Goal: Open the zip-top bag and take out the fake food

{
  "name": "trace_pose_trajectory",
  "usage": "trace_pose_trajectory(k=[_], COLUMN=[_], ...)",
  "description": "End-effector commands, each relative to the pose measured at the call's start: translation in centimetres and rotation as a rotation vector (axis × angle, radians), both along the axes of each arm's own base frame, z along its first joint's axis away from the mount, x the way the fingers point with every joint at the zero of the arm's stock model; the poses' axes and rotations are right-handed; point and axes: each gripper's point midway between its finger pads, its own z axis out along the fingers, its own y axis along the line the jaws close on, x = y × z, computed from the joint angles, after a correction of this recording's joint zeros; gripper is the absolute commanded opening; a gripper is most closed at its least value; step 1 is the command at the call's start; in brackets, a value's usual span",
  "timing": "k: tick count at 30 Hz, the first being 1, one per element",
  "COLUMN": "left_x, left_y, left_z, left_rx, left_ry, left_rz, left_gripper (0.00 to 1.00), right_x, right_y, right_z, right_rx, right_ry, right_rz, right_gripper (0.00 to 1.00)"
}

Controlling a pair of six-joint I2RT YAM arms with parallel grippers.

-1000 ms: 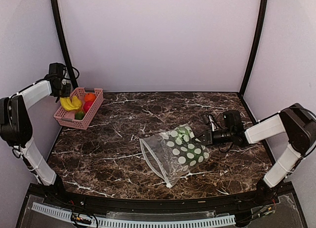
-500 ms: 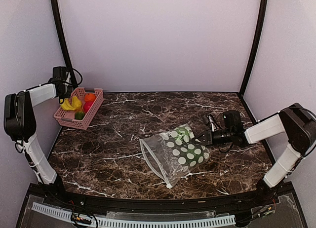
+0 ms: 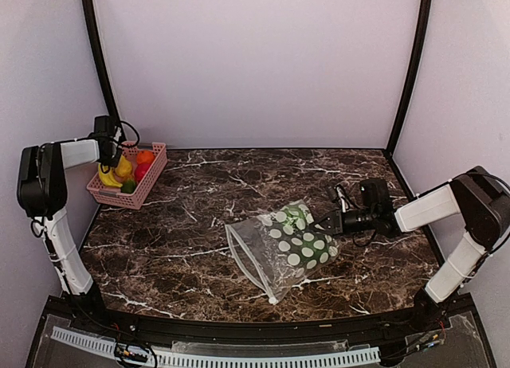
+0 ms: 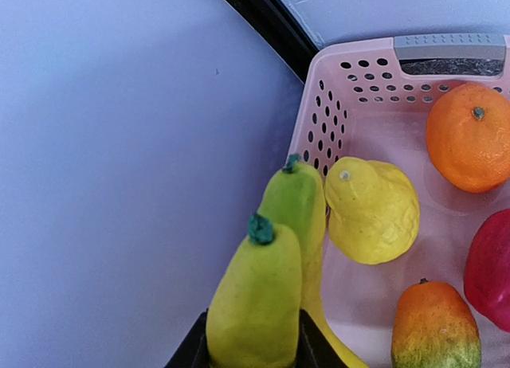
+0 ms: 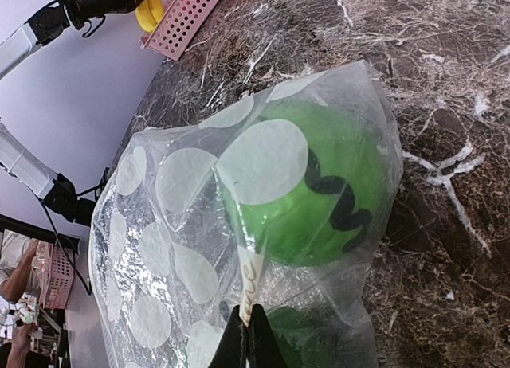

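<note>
The left jaws stand narrow, closed on a yellow banana (image 4: pixel 255 304) with a green tip. A second banana finger (image 4: pixel 295 209) lies against it at 1 o'clock. Whether the banana is lifted or rests on the floor of the pink basket (image 4: pixel 351 57) I cannot tell. Around it in the basket lies the rest of the fake food (image 3: pixel 135 170): a lumpy yellow fruit (image 4: pixel 370 213) at 2 o'clock of the banana, an orange ball (image 4: pixel 470 137) beyond that, a magenta-red piece (image 4: pixel 490 264) at 3 o'clock, and an orange-and-green fruit (image 4: pixel 434 328) at 4 o'clock. The basket sits at 10 o'clock on the marble counter (image 3: pixel 199 256).

The right jaws are pinched tight on the closed end of the zip-top bag (image 5: pixel 191 225), at the bag's 2 o'clock corner in the top view. The bag lies flat near the counter's middle, slightly toward 4 o'clock, well apart from the basket. A bright green rounded shape (image 5: pixel 311 185) shows through the plastic; fruit or print, I cannot tell.
</note>
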Motion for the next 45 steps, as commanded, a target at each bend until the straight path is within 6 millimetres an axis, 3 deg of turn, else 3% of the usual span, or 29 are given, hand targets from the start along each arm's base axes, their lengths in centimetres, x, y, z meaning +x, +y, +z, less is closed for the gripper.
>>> trace_pose_trajectory(k=[1, 7, 10, 13, 16, 20, 25, 32, 33, 34, 36, 45], left_x=[0.1, 0.4, 0.4, 0.5, 0.6, 0.9, 0.3, -4.2, -5.2, -6.2, -8.2, -17.4], left_y=[-0.1, 0.1, 0.0, -0.3, -1.1, -3.7, -9.5, -16.8, -17.6, -19.1, -21.4, -28.2], left_z=[-2.0, -2.4, -2.1, -0.9, 1.6, 5.5, 8.3, 8.2, 6.7, 7.4, 6.4, 5.2], left_rx=[0.005, -0.005, -0.013, -0.029, -0.033, -0.033, -0.077, -0.278, -0.305, -0.313, -0.353, -0.622], left_ry=[0.07, 0.095, 0.09, 0.064, 0.015, -0.059, -0.115, -0.115, -0.083, -0.098, -0.083, -0.188], left_rz=[0.003, 0.018, 0.022, 0.027, 0.016, -0.031, -0.146, -0.306, -0.317, -0.355, -0.418, -0.697], left_gripper=[0.33, 0.4, 0.5, 0.58, 0.62, 0.65, 0.65, 0.6, 0.59, 0.59, 0.59, 0.6], right_x=[0.4, 0.4, 0.4, 0.4, 0.4, 0.3, 0.3, 0.3, 0.3, 0.3, 0.3, 0.3], right_y=[0.0, 0.0, 0.0, 0.0, 0.0, 0.0, -0.1, 0.0, 0.0, 0.0, 0.1, 0.3], right_z=[0.2, 0.2, 0.2, 0.2, 0.3, 0.3, 0.2, 0.0, -0.1, -0.1, -0.3, -0.6], right_rx=[0.007, 0.006, 0.007, 0.009, 0.008, 0.009, 0.006, 0.01, 0.011, 0.011, 0.008, -0.007], right_ry=[-0.019, -0.017, -0.019, -0.019, -0.021, -0.022, -0.025, -0.018, -0.017, -0.017, -0.013, -0.002], right_rz=[0.006, 0.004, 0.004, 0.006, 0.005, 0.006, 0.005, 0.006, 0.008, 0.008, 0.009, 0.023], right_gripper=[0.0, 0.0, 0.0, 0.0, 0.0, 0.0, 0.0, 0.0, 0.0, 0.0, 0.0, 0.0])
